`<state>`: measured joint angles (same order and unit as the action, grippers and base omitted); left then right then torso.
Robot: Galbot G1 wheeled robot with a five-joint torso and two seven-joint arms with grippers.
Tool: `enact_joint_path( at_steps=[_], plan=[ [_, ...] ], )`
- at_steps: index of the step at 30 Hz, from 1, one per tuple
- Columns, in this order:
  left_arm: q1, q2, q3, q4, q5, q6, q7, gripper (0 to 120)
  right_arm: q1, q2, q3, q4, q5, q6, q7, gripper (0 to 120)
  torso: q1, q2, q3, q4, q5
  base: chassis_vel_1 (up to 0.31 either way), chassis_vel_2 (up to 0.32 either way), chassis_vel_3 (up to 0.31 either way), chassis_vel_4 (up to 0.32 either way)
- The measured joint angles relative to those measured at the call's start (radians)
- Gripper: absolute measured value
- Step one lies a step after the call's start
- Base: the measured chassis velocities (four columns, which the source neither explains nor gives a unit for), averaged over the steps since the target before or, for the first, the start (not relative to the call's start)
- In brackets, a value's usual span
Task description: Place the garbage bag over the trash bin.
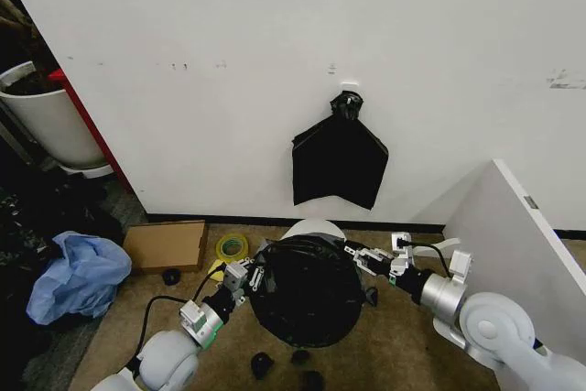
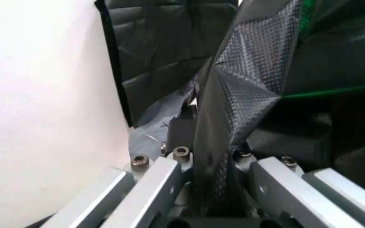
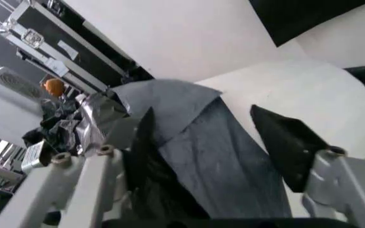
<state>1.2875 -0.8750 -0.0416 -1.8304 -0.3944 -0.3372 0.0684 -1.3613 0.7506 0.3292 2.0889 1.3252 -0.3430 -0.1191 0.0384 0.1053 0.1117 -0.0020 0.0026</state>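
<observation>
— Where's the garbage bag (image 1: 307, 288) now?

— Spread over the mouth of the trash bin (image 1: 314, 228), down on the floor by the white wall (image 1: 275, 43). It's thin glossy black plastic, all creases. Just a curve of the bin's smooth white rim shows behind it.

— And the arms?

— One on each side. The left gripper (image 1: 254, 276) is at the bag's left edge. Its wrist camera shows a fold of the wrinkly black film (image 2: 233, 109) pinched between its metal fingers (image 2: 163, 185), so it's clamped on the bag. The right gripper (image 1: 364, 260) is at the right edge, jaws spread apart, with a sheet of the bag (image 3: 195, 142) draped in the gap and the bin's white wall (image 3: 322, 95) just beyond. It isn't gripping anything.

— What else is around?

— A flat black bundle (image 1: 339, 160) with a knotted top hangs on the wall above the bin. To the left on the floor lie a flat cardboard box (image 1: 167, 244), a yellow roll of tape (image 1: 232, 246) and a crumpled light blue plastic heap (image 1: 78, 274). A big round white planter (image 1: 46, 116) stands farther left.
</observation>
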Motion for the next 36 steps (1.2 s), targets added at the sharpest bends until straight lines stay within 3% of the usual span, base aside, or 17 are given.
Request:
enact_joint_path(
  at_steps=[16, 36],
  plan=[
    [-0.013, -0.006, 0.008, 0.007, -0.001, 0.0, -0.003, 1, 0.024, 0.012, -0.024, -0.001, -0.023, 0.008, -0.012, 1, 0.0, 0.0, 0.0, 0.0, 0.0, 0.0, 0.0, 0.0, 0.0],
    [-0.008, -0.009, 0.032, -0.008, 0.017, -0.025, 0.02, 1, 0.126, 0.034, -0.092, -0.092, -0.092, 0.027, 0.055, 0, 0.0, 0.0, 0.0, 0.0001, 0.0001, 0.0, 0.0, 0.0, 0.0]
  ],
)
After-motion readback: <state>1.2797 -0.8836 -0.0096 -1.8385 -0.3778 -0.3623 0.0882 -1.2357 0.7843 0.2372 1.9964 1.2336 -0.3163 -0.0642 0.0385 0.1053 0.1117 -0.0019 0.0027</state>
